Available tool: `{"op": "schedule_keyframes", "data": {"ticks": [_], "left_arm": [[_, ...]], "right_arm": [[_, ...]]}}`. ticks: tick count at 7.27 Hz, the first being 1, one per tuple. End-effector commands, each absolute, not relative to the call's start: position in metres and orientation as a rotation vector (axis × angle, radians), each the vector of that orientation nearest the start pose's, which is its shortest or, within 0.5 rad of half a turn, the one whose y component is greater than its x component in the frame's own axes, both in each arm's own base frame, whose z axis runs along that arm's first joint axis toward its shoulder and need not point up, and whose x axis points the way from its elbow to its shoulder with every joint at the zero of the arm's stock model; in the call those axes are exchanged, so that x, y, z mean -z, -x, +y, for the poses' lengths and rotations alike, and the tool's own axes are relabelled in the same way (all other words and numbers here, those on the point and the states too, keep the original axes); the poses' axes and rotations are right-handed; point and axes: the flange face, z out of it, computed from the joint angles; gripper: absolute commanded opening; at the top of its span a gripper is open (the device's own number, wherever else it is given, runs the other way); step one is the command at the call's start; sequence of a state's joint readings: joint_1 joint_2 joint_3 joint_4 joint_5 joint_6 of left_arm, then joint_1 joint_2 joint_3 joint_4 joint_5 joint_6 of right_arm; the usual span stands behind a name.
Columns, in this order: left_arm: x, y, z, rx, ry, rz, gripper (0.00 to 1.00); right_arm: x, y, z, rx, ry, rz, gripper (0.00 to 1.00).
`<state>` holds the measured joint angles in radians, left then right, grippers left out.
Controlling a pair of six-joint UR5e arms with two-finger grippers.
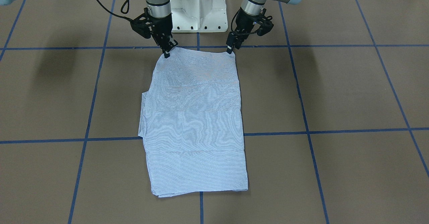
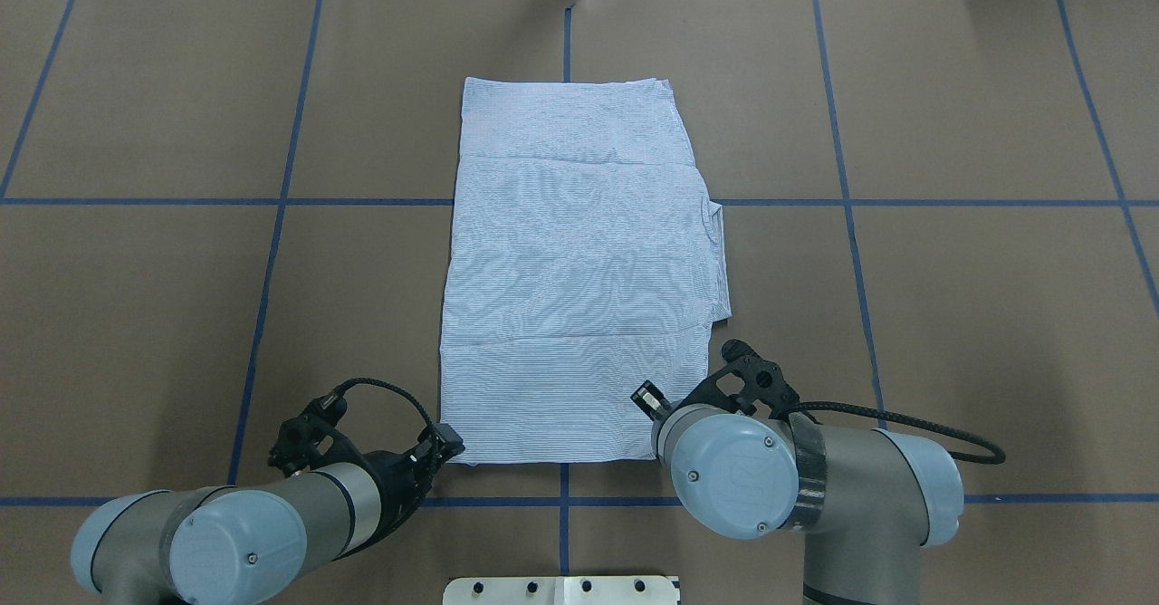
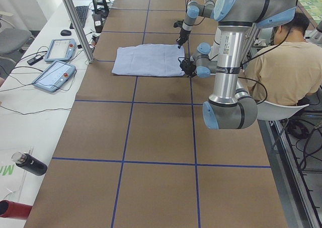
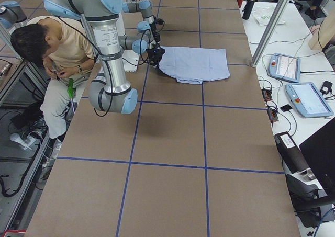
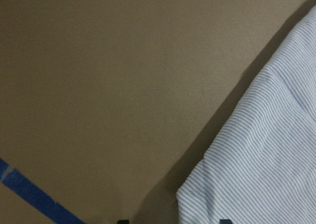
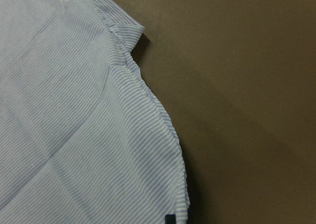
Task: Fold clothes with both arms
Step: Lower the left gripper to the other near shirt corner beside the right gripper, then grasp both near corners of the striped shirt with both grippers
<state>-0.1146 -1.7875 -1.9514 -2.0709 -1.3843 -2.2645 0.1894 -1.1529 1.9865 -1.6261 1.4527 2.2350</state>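
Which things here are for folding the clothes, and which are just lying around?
For the job:
- striped shirt
- left arm's fingers, at one near corner
- right arm's fingers, at the other

Just lying about, on the side bench:
- control tablets
- keyboard
- black bottle

Also there: a seated person behind the robot.

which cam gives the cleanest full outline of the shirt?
Exterior front-facing: the shirt shows whole and large, barely covered. Overhead exterior: the right arm hides a near corner. Side views: small, foreshortened. Wrist views: one corner or edge each.
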Motion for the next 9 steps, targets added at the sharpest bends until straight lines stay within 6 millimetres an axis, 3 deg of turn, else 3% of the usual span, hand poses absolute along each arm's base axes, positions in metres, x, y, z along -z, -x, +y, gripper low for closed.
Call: {"op": "schedule_keyframes", "data": {"ticks": [1,3,5,7,9], "left_arm": [[-0.313,-0.527,-0.215,0.824,0.154,1.132,0.66],[-0.310,-0.532,-0.214,0.819,0.154,1.136,0.63],[-0.308,-0.545,-0.216,0.819,0.153,1.133,0.54],[-0.308,-0.544,-0.219,0.820,0.147,1.134,0.00],[-0.302,-0.533,-0.229,0.831,0.136,1.149,0.00]], "right_arm": [[-0.261,0.539,-0.251,-0.855,0.076,-0.807,0.00],[-0.261,0.539,-0.251,-0.855,0.076,-0.807,0.00],[-0.262,0.539,-0.251,-0.853,0.076,-0.806,0.00],[-0.262,0.539,-0.251,-0.853,0.076,-0.806,0.00],[-0.263,0.538,-0.251,-0.854,0.074,-0.804,0.00]]}}
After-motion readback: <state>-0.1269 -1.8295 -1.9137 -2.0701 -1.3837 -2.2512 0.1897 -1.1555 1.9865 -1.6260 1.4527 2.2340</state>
